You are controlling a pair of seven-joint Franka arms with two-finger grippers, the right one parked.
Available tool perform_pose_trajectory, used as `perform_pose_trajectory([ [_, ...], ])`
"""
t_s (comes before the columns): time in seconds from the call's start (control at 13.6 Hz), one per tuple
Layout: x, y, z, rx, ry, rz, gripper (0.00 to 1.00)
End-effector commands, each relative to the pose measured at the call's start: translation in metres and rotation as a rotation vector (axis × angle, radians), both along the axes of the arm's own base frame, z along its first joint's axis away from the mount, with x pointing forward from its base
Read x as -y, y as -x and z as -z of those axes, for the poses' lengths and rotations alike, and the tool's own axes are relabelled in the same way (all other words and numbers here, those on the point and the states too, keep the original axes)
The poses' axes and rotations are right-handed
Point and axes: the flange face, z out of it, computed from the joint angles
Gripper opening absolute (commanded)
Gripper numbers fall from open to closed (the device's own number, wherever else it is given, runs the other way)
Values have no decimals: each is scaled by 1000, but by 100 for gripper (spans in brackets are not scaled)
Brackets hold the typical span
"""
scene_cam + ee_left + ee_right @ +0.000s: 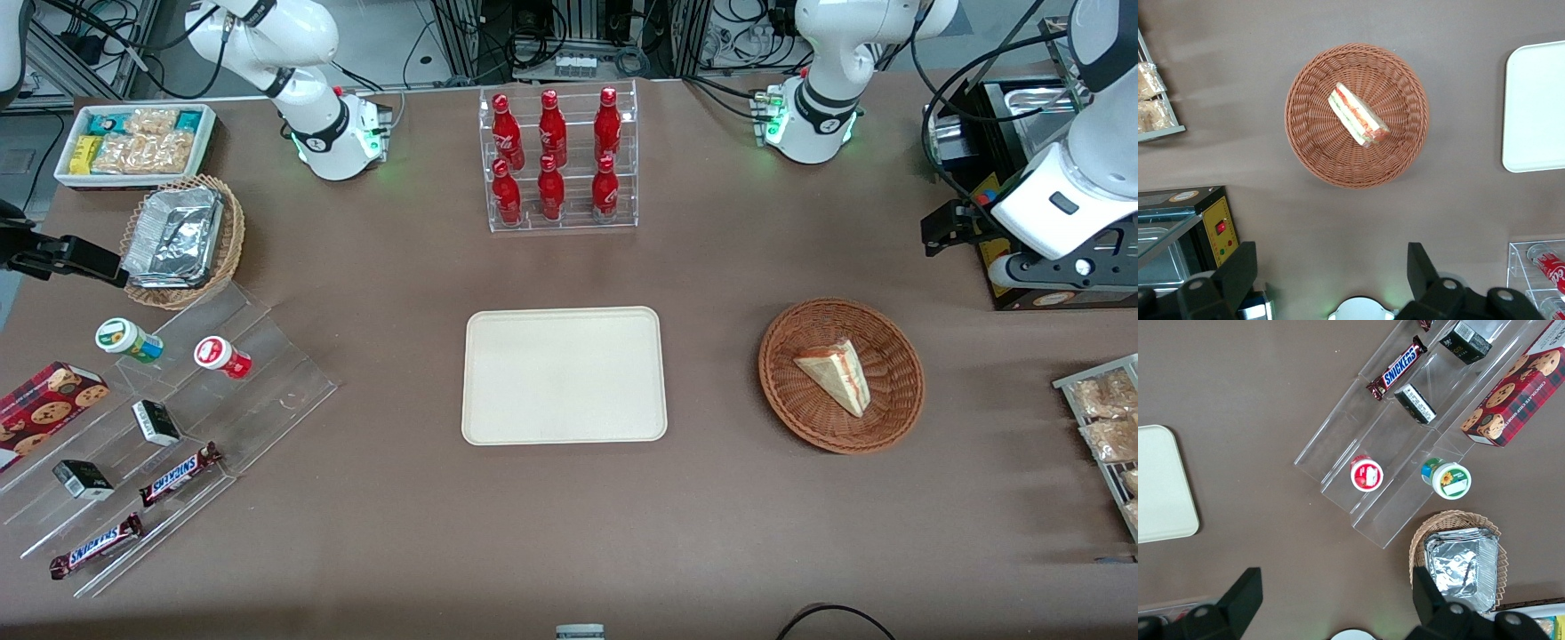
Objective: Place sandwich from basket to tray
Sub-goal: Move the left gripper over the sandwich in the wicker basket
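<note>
- 1 sandwich (834, 373) is what you are after: a triangular wedge of pale bread, its cut edge showing red, green and yellow layers in your left wrist view (1358, 115).
- It lies flat in the basket (898, 413), on the woven floor, near the middle.
- You see the basket as a round, shallow bowl of reddish-brown wicker with a tightly ribbed weave (1311, 153); it holds nothing but the wedge.
- Your tray (564, 374) is a flat cream-beige rectangle with rounded corners and a low rim, smooth and bare, on the brown table beside the basket toward the parked arm's end.
- Your gripper (1331, 273) hovers high, well apart from the basket and farther from the front camera than it, fingers (1238, 270) spread wide apart with nothing between them.
- 6 red bottles (551, 160) stand in a clear tiered rack, farther from the front camera than the tray.
</note>
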Motion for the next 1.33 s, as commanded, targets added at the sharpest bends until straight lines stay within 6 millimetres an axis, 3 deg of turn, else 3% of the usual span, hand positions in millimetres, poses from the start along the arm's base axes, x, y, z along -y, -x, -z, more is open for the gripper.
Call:
perform_pose_trajectory([
  [0.0, -3, 2, -3, -11, 26, 16, 99],
  [0.07, -3, -1, -3, -5, 30, 15, 99],
  [0.44, -3, -29, 42, -19, 35, -12, 99],
  [0.59, -2, -42, 80, -4, 26, -109, 99],
  [0.74, 1, -44, 130, 33, 6, -250, 99],
  [1.11, 4, -34, 234, 112, -11, -647, 99],
  [1.25, 5, -21, 266, 137, -7, -678, 99],
])
